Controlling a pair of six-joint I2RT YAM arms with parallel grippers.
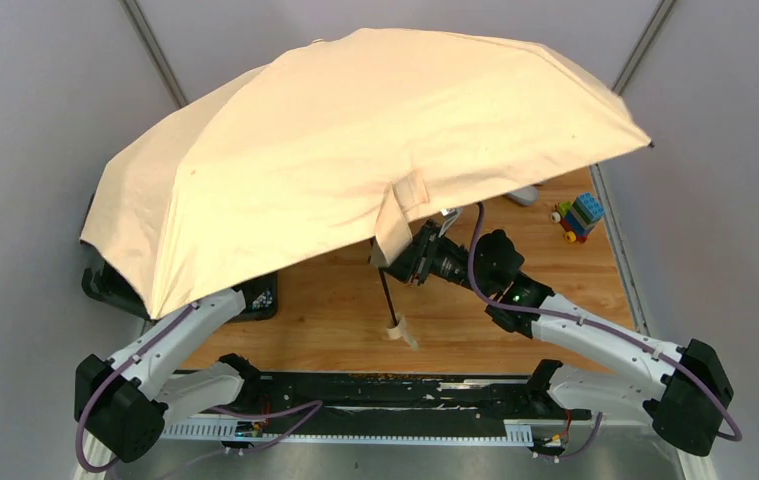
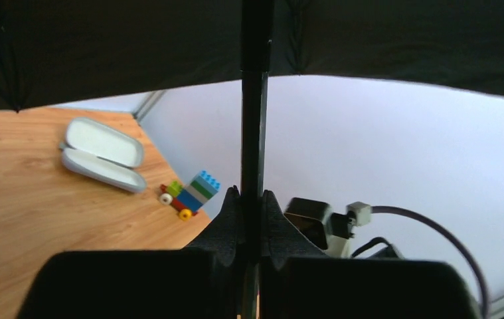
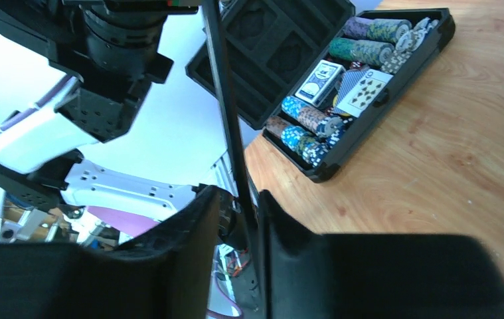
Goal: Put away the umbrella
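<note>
While umbrella (image 1: 355, 150) open, left jaws clamp shaft (image 2: 253, 133) (right jaws slightly parted around it).

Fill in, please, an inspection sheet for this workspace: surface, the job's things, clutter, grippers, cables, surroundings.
surface: wooden table top, light brown.
job's things: umbrella fully open, its beige canopy covering the left and far part of the table; black shaft slants down to the pale handle.
clutter: open poker chip case with chips and cards; open glasses case; brick toy car.
grippers: left gripper shut on the shaft; right gripper has its fingers on either side of the shaft, with a small gap showing.
cables: purple cables run along both arms; no snag seen.
surroundings: pale grey walls; metal corner posts and rails; some lab clutter beyond the table.
</note>
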